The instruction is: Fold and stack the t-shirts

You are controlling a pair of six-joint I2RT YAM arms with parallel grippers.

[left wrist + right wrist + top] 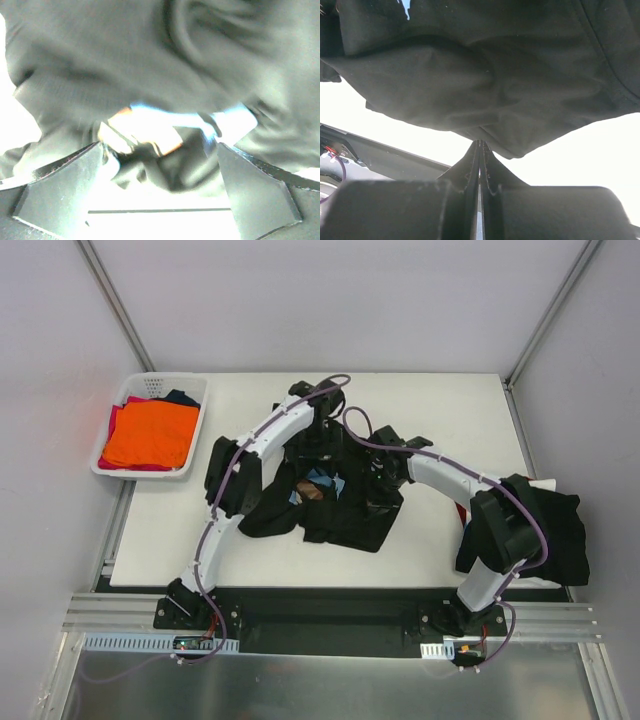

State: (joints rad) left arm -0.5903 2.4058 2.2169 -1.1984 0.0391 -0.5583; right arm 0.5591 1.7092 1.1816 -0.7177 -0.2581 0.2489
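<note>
A black t-shirt (340, 515) lies crumpled in the middle of the white table (450, 410), with a patch of its blue and brown print (315, 488) showing. My left gripper (322, 440) hangs over the shirt's middle. In the left wrist view its fingers (75, 185) stand wide apart and nothing is between them; the blurred black cloth (125, 60) and print (150, 125) lie just beyond the tips. My right gripper (378, 468) is at the shirt's right side. In the right wrist view that gripper (481, 145) is shut at the hem of the black cloth (485, 75), which lies on the table.
A white lattice basket (145, 472) stands at the table's far left, holding an orange shirt (150, 435) over red and navy ones. Another black shirt (560, 530) sits at the table's right edge, behind my right arm's elbow.
</note>
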